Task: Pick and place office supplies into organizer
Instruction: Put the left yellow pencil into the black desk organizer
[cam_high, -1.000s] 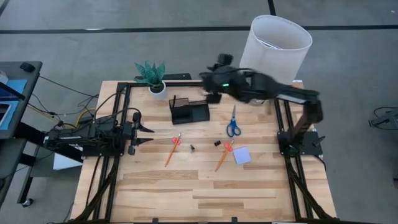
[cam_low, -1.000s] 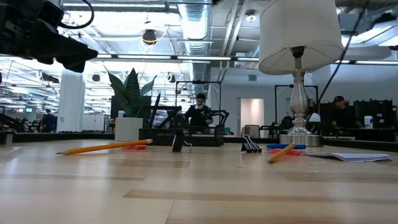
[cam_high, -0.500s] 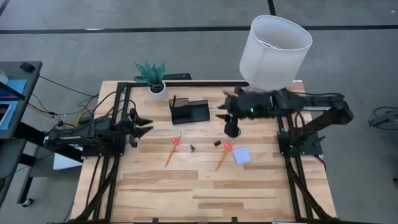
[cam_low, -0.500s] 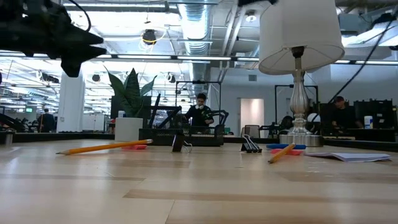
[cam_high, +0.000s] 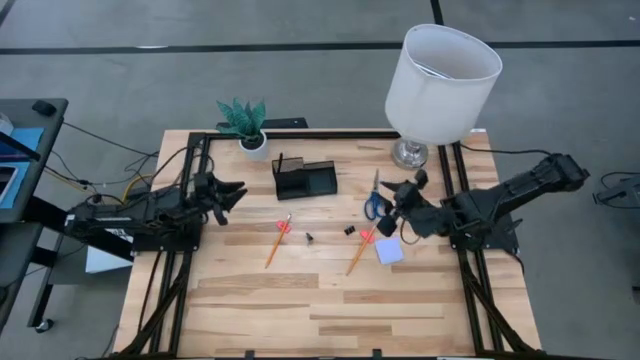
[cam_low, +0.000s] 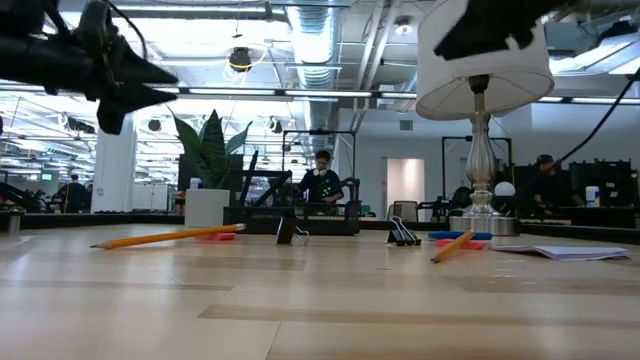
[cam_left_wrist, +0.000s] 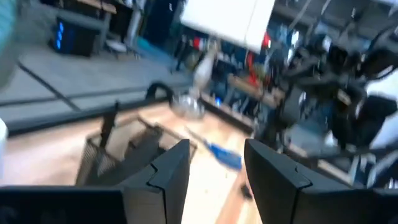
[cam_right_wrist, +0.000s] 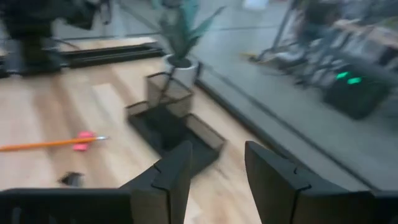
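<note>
Organizer: small black mesh desk organizer (cam_high: 304, 179) ahead of both jaws, black pen (cam_high: 280, 163) upright in cup section.
Left gripper (cam_high: 236, 189): jaws apart, empty.
Right gripper (cam_high: 388, 205): jaws apart, empty, beside blue-handled scissors (cam_high: 373, 203).

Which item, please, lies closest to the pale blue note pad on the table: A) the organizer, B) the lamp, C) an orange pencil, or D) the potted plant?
C: in the high view an orange pencil lies right beside the note pad, the others farther off.

Scissors (cam_high: 374, 198) lie right of the organizer (cam_high: 305, 179), seemingly apart.
</note>
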